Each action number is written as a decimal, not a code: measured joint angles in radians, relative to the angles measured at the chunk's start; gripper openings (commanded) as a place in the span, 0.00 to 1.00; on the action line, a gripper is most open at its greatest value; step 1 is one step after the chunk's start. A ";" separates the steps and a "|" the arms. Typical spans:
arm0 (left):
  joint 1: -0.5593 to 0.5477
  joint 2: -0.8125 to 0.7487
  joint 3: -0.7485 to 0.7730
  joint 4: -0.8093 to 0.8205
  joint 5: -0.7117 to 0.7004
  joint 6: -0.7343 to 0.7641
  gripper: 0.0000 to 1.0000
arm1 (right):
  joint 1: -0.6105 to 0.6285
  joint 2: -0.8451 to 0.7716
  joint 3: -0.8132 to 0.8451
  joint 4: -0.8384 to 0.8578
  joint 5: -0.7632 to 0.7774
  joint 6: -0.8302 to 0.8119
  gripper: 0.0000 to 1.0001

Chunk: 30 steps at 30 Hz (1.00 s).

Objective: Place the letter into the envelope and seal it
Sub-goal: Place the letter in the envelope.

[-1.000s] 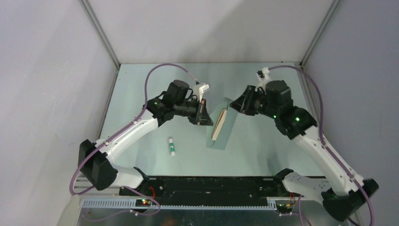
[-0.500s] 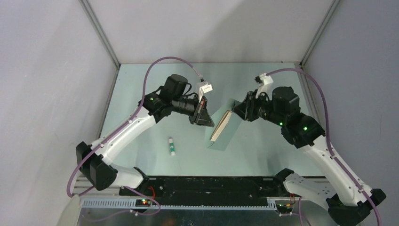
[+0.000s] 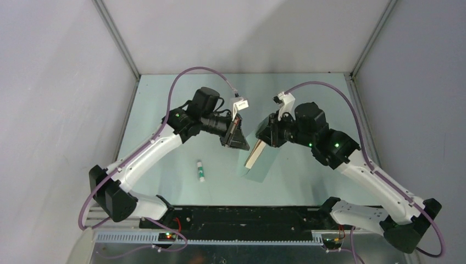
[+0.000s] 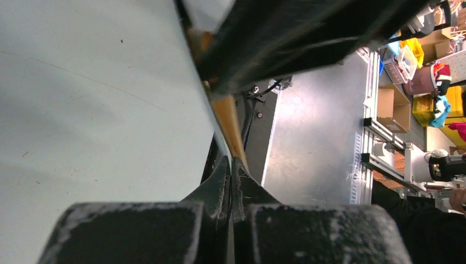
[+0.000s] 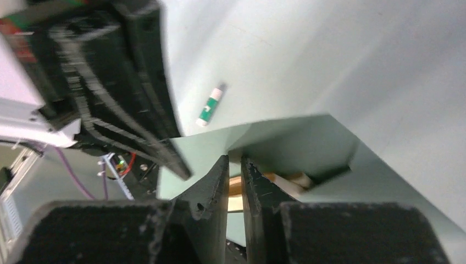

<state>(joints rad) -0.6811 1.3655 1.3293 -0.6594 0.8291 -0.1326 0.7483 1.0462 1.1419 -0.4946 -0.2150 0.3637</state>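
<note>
The teal-grey envelope (image 3: 264,163) hangs tilted above the table, its mouth gaping, and the tan letter (image 3: 254,155) shows inside it. My left gripper (image 3: 240,142) is shut on the envelope's left edge; in the left wrist view the letter (image 4: 229,124) runs edge-on right down to the pinched fingertips (image 4: 232,162). My right gripper (image 3: 262,137) is at the envelope's top edge. In the right wrist view its jaws (image 5: 235,159) stand a narrow slit apart at the rim of the envelope (image 5: 308,143), with the letter (image 5: 286,179) showing behind them.
A small white stick with a green band round its middle lies on the pale green table (image 3: 165,104) to the left of the envelope, also in the right wrist view (image 5: 211,105). Grey walls close in three sides. The arm bases sit on the black rail (image 3: 242,214) at the near edge.
My right arm has swung left and come onto the envelope's top edge, its jaws narrowing. The left gripper holds the envelope almost in place; the sheet has tilted a little.
</note>
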 measured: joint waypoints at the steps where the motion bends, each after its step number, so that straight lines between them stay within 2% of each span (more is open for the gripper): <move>1: 0.000 0.000 0.003 -0.002 0.002 0.002 0.00 | -0.007 0.008 -0.005 -0.003 0.009 0.000 0.16; 8: 0.000 0.000 0.006 -0.002 0.010 0.002 0.00 | -0.086 0.018 -0.082 -0.003 0.011 0.004 0.18; 11: 0.001 -0.001 0.006 -0.002 0.013 0.002 0.00 | -0.090 0.014 -0.082 0.016 -0.006 0.013 0.21; 18: 0.001 -0.001 0.006 -0.002 0.015 0.002 0.00 | -0.086 -0.045 -0.071 0.071 -0.091 0.051 0.38; 24: 0.001 -0.001 0.006 -0.001 0.017 0.002 0.00 | -0.090 -0.122 -0.040 0.092 -0.119 0.070 0.40; 30: 0.001 -0.001 0.006 0.000 0.017 0.001 0.00 | -0.117 -0.128 -0.035 0.045 -0.067 0.079 0.43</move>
<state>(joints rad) -0.6804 1.3647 1.3357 -0.6598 0.8459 -0.1314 0.6312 0.9180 1.1072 -0.4500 -0.2821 0.4427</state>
